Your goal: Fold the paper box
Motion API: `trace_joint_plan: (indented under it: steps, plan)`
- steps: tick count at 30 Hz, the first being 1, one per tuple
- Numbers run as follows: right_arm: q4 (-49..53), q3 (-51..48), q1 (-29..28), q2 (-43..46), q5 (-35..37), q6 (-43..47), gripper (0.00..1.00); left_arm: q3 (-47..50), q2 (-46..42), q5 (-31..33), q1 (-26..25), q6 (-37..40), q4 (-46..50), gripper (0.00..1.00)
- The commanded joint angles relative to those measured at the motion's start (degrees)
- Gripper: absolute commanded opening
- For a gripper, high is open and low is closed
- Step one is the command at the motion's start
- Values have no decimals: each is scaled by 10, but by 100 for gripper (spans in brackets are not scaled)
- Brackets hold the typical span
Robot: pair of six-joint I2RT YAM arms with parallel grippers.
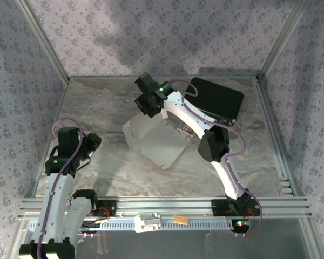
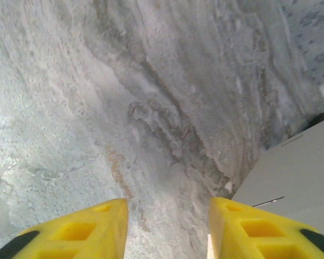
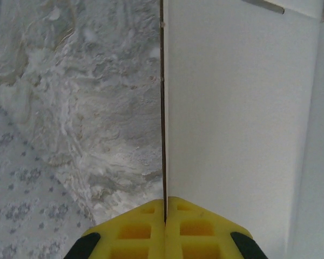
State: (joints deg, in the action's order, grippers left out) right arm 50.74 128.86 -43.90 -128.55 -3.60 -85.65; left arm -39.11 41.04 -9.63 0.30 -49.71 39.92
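The paper box [image 1: 154,141] is a white die-cut sheet lying mid-table, with its far flap raised. My right gripper [image 1: 145,109] reaches over from the right and pinches that flap's edge. In the right wrist view the yellow fingertips [image 3: 146,221] meet on the thin upright panel of the paper box [image 3: 237,118], so the right gripper [image 3: 165,209] is shut on it. My left gripper [image 1: 93,142] hovers just left of the sheet. In the left wrist view the left gripper [image 2: 168,210] stands open over bare table, and a corner of the paper box [image 2: 297,167] lies to its right.
A black rectangular case [image 1: 218,100] lies at the back right, behind the right arm. A small patterned packet [image 1: 184,131] sits partly under that arm. Metal frame rails border the marbled table [image 1: 97,108], and patterned walls close in at the back and sides.
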Motion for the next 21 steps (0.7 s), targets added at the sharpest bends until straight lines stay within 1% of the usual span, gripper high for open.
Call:
trace_joint_plan:
  steps: [1, 2, 4, 7, 9, 12, 16, 19, 21]
  plan:
    - [-184, -127, -2, 77, -24, 60, 0, 35, 12, -33, 3, 31, -56, 41]
    - [-234, -166, -1, 94, -31, 68, 0, 45, 14, -34, 4, 35, -71, 40]
    - [-292, -211, 1, 112, -38, 76, 0, 61, 12, -28, 4, 46, -92, 40]
    - [-422, -288, 5, 133, -62, 99, 0, 81, 1, -18, 3, 64, -126, 40]
    - [-520, -348, 12, 147, -81, 91, 0, 99, -1, -23, 3, 68, -159, 40]
    - [-630, -414, 20, 159, -98, 61, 0, 113, 9, -32, 4, 72, -179, 40]
    - [-662, -424, 13, 167, -95, 52, 0, 113, 9, -16, 3, 86, -168, 42]
    - [-724, -443, 3, 174, -66, 51, 0, 115, 3, -14, 3, 82, -182, 42]
    - [-779, -461, -4, 173, -33, 44, 0, 114, 9, -14, 4, 74, -190, 42]
